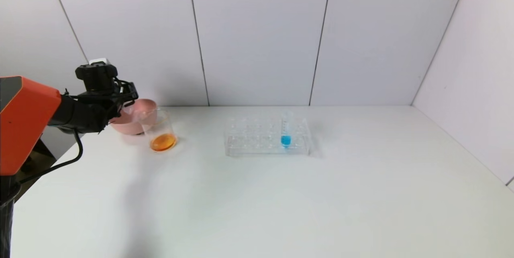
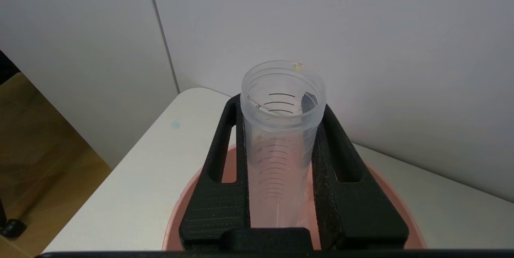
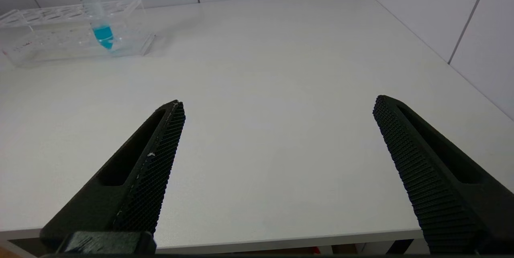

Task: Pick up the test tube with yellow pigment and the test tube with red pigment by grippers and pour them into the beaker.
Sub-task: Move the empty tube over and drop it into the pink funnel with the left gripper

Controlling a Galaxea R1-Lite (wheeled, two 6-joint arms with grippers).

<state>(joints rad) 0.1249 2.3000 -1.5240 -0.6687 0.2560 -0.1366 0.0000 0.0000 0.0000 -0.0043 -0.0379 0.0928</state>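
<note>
My left gripper (image 2: 281, 103) is shut on a clear graduated test tube (image 2: 279, 149). The tube holds no liquid and has a small yellow drop on its rim. The gripper holds it above the pink bowl (image 2: 176, 210). In the head view the left gripper (image 1: 127, 92) is at the table's far left, over the pink bowl (image 1: 138, 121) and beside the beaker (image 1: 160, 129). The beaker holds orange liquid at its bottom. The test tube with red pigment is out of view. My right gripper (image 3: 279, 107) is open and empty above the table's front edge.
A clear tube rack (image 1: 257, 137) stands mid-table with one blue-liquid tube (image 1: 286, 131) upright in it. Both also show in the right wrist view: the rack (image 3: 48, 37) and the tube (image 3: 98, 21). White walls close the back and the right side.
</note>
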